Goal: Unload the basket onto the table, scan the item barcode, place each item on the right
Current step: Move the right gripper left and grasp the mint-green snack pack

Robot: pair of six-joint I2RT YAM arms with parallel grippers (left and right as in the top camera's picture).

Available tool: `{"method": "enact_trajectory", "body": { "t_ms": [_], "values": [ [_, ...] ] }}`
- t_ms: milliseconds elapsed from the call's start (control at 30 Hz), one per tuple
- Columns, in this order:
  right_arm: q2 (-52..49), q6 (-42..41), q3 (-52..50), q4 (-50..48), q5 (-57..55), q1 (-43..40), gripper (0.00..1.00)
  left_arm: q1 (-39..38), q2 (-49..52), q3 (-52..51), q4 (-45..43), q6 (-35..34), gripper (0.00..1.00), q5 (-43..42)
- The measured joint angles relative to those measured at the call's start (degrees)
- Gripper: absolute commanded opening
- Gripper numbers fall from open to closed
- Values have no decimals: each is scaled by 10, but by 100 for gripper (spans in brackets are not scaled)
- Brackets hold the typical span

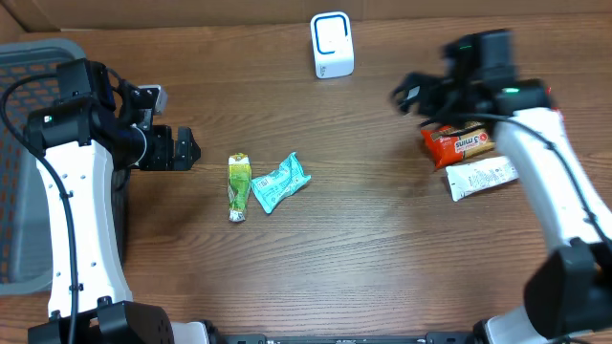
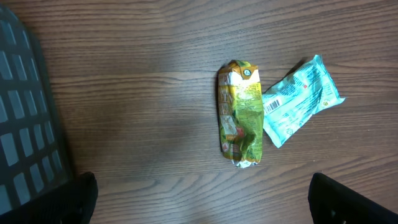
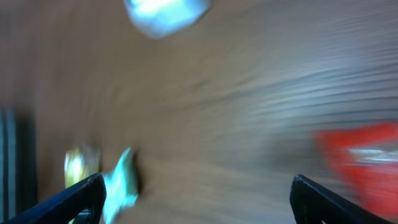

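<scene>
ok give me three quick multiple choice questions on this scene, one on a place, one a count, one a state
1. Where does the red packet lie?
A. beside the white packet
B. alone in the middle
C. at the near edge

2. How many packets are out?
A. two
B. four
C. six

3. How is the left gripper?
A. open, empty
B. shut, empty
C. shut on a packet

Answers:
1 A: the overhead view shows the two side by side.
2 B: the red and white ones plus a green packet and a teal packet.
3 A: its wrist view shows the fingers wide apart with nothing between them.
</scene>
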State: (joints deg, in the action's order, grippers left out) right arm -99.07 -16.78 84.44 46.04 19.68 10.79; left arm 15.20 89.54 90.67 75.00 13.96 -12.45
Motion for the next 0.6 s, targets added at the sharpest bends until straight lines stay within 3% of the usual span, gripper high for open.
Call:
{"method": "enact_trajectory", "body": {
  "t_ms": [233,400,600],
  "values": [
    [-102,76,41,67,33,130,92,0,0,0,0,0,100,0],
    [-179,122,144,145,34,169,89,0,0,0,0,0,99,0],
    [-229,149,180,149,42,189,88,0,0,0,0,0,100,0]
  ]
}}
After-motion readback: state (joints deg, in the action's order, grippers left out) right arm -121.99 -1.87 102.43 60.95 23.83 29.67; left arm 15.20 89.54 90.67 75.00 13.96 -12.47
